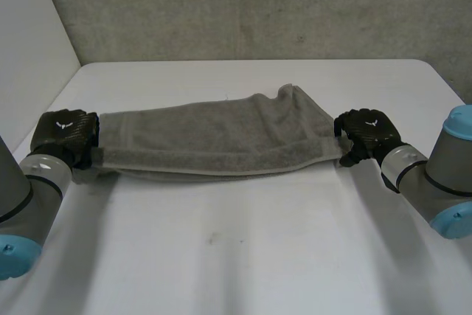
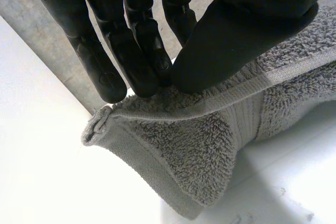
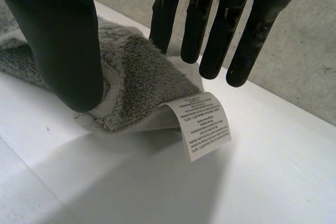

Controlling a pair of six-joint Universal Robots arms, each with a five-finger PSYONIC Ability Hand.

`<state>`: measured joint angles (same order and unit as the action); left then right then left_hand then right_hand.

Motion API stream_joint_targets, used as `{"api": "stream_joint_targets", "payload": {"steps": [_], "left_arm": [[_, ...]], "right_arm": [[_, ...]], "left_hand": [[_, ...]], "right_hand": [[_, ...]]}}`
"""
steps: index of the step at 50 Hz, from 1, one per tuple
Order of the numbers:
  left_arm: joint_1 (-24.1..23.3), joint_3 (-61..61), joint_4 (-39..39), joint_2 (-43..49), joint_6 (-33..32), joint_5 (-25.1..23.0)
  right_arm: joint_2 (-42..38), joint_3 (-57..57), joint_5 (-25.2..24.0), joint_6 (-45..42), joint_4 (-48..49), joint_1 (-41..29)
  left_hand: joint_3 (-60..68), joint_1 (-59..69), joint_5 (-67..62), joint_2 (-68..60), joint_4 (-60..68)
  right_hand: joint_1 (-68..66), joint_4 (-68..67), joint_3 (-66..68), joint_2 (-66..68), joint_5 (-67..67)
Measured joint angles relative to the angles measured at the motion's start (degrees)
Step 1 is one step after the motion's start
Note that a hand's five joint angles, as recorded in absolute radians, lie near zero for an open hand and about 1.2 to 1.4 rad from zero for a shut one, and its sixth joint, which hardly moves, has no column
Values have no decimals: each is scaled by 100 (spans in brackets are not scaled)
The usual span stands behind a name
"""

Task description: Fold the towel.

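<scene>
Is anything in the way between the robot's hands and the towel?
No, nothing visible. The left hand pinches the towel at its left end, and the right hand pinches it at its right end.

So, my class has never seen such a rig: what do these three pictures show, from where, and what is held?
It is a robot with two arms, each ending in a black mechanical hand. The head view looks down from between the arms; each wrist view looks along one hand's palm. Across the white table stretches a grey terry towel, doubled lengthwise. The left hand pinches one end, the right hand the other, near its white care label.
</scene>
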<state>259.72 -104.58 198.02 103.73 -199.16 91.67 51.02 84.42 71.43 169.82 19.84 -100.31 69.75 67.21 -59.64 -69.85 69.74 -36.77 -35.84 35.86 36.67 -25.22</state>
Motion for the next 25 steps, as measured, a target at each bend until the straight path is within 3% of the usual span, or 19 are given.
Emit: {"api": "stream_joint_targets", "payload": {"steps": [4,5,8,16,25], "left_arm": [[0,-1,0,6,0,0],[0,-1,-3,9,-1,0],[-2,-1,-23,12,-6,0],[-28,8,-271,-41,-31,0],[-109,213,-1295,-942,-75,0]], "right_arm": [[-95,-56,176,184,2,-9],[-138,-98,279,282,3,-9],[-157,-187,475,425,3,-2],[405,-346,721,324,-82,55],[1963,-537,656,-1094,-1318,100]], "left_hand": [[0,0,0,0,0],[0,0,0,0,0],[0,0,0,0,0],[0,0,0,0,0],[0,0,0,0,0]], "right_hand": [[-753,-807,813,764,-610],[-1876,-1979,1978,1914,-1650],[-2452,-3111,3092,3003,-2553],[-2452,-3249,3212,3012,-2553],[-2452,-3263,3217,3012,-2553]]}}
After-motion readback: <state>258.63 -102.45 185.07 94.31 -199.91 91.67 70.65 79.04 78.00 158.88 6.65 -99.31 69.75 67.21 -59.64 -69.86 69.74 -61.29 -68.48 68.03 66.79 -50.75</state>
